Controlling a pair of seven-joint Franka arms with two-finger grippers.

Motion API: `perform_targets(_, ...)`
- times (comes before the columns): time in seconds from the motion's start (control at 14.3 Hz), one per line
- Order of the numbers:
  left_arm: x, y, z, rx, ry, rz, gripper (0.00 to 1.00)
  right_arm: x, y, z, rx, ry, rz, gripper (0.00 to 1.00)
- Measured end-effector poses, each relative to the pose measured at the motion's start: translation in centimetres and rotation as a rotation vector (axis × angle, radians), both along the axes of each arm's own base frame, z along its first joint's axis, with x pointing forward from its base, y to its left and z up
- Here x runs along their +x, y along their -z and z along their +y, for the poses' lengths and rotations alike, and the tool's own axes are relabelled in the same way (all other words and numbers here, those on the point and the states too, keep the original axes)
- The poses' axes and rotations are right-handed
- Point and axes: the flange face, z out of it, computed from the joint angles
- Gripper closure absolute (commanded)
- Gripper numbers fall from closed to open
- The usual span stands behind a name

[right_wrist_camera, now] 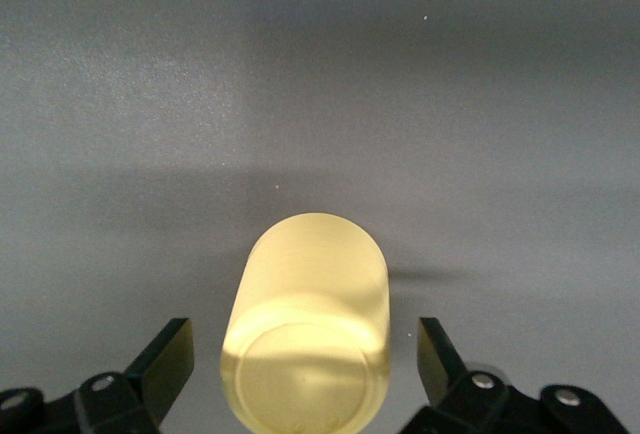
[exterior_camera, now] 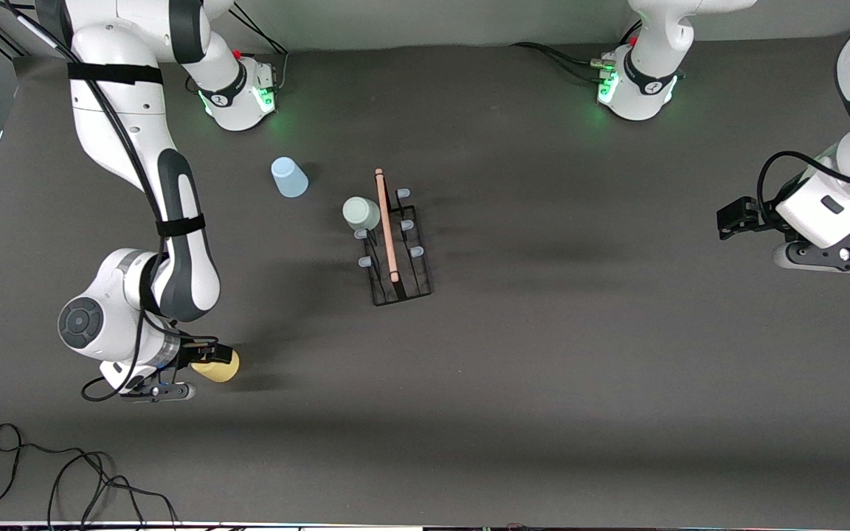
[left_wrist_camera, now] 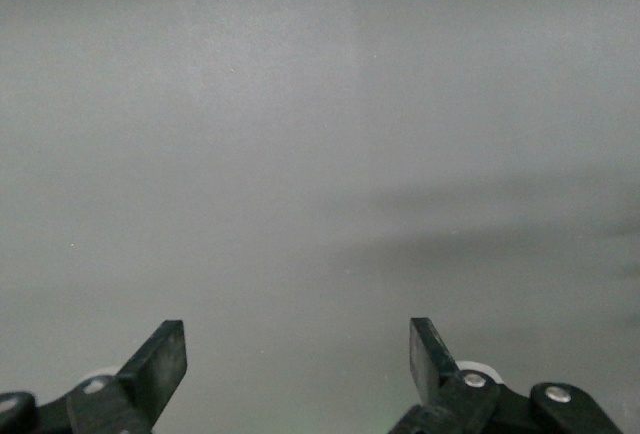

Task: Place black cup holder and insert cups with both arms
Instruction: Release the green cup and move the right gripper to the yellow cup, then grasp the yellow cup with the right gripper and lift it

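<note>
Spread around the yellow cup [right_wrist_camera: 305, 329] without touching it, my right gripper [exterior_camera: 207, 363] sits low near the table's front edge, toward the right arm's end. Farther in, mid-table, the black cup holder [exterior_camera: 395, 247] stands placed, with the grey-green cup [exterior_camera: 361, 213] already on one peg. The light blue cup [exterior_camera: 289, 178] stands upside down nearer my right arm's base. My left gripper [left_wrist_camera: 298, 364], fingers apart and empty, waits at its own end. I judge two cups remain
</note>
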Motion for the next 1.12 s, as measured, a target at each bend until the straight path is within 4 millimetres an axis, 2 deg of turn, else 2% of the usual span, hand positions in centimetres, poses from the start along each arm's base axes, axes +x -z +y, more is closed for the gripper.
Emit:
perform_targets(0.07,0.0,0.0,0.0,0.000,0.000,0.000,0.01,0.0,0.1,0.0,0.000,0.000,0.001,0.69)
perform_targets(0.14,0.0,0.0,0.0,0.000,0.000,0.000,0.01,0.0,0.0,0.1,0.000,-0.002,-0.001,0.70)
perform_targets(0.28,0.0,0.0,0.0,0.000,0.000,0.000,0.01,0.4,-0.7,0.3,0.005,-0.005,-0.013,0.82)
perform_targets(0.42,0.0,0.0,0.0,0.000,0.000,0.000,0.01,0.7,-3.2,0.4,0.021,-0.008,-0.020,0.92)
perform_targets(0.56,0.0,0.0,0.0,0.000,0.000,0.000,0.01,0.9,-8.2,0.2,0.040,-0.022,-0.007,1.00)
perform_targets(0.7,0.0,0.0,0.0,0.000,0.000,0.000,0.01,0.4,-14.7,0.0,0.022,-0.046,0.017,1.00)
perform_targets(0.91,0.0,0.0,0.0,0.000,0.000,0.000,0.01,-1.8,-24.2,0.2,-0.001,-0.009,0.058,1.00)
perform_targets(1.05,0.0,0.0,0.0,0.000,0.000,0.000,0.01,-3.5,-28.2,0.6,0.015,0.055,0.096,1.00)
perform_targets(1.12,0.0,0.0,0.0,0.000,0.000,0.000,0.01,-4.1,-29.3,1.2,0.022,0.106,0.113,1.00)
